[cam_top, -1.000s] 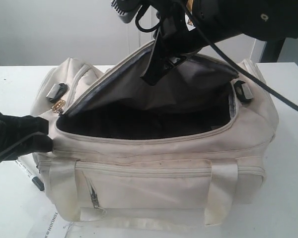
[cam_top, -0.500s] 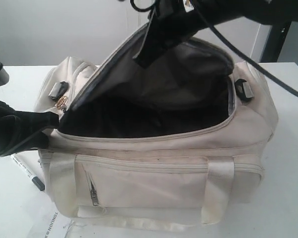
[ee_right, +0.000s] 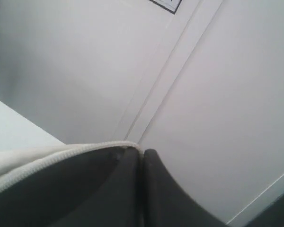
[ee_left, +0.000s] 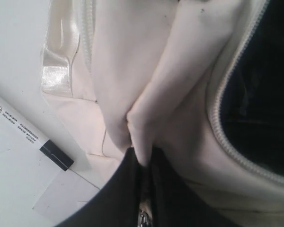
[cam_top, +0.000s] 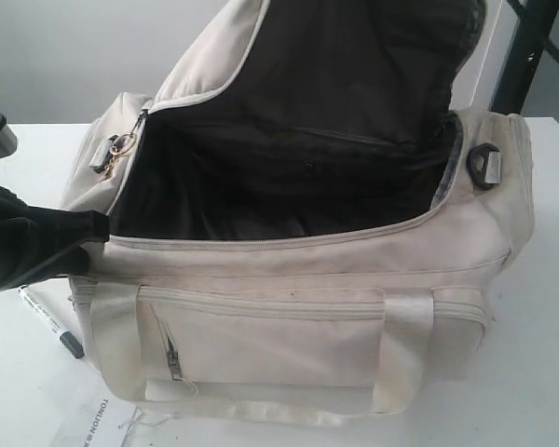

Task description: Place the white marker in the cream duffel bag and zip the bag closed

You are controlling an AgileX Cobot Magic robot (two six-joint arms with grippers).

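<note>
The flap (cam_top: 354,84) of the cream duffel bag (cam_top: 289,331) is now lifted much higher, pinched at its zip edge by the right gripper (ee_right: 141,153); the mouth is opened wide. Its end is pinched by the left gripper (ee_left: 142,161). The white marker (ee_left: 21,128) is left outside, near the front-left corner of the counter (cam_top: 550,354).

Flap (cam_top: 354,84) of cream duffel bag (cam_top: 289,326) far higher
</note>
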